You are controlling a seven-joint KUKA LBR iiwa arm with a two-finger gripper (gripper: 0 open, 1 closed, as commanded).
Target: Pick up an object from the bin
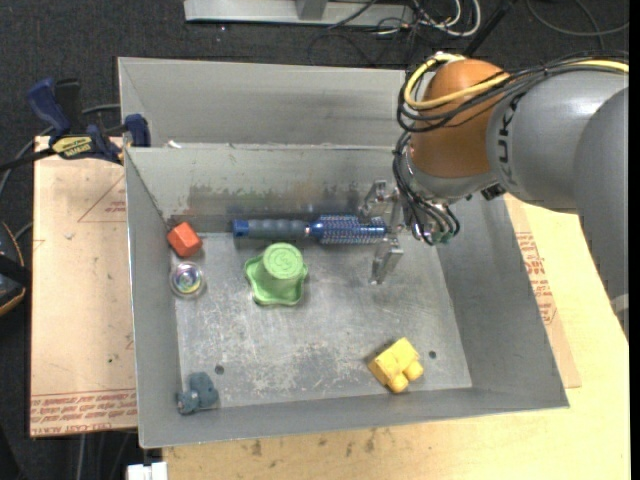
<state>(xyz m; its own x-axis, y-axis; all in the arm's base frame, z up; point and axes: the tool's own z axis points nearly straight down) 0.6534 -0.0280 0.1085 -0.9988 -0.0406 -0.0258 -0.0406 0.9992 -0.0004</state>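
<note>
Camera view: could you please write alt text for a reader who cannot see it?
The open gripper stands over the bristle end of a blue brush near the back wall of a grey metal bin. Loose on its floor lie a green cup, an orange block, a yellow block and a small grey-blue piece.

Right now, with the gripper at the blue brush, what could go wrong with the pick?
First, the gripper stands open at the bristle end of the blue brush, not its middle; lifted from there, the long brush may tilt or slip out. Second, the brush lies close to the bin's back wall, so the far finger might scrape that wall.
</note>
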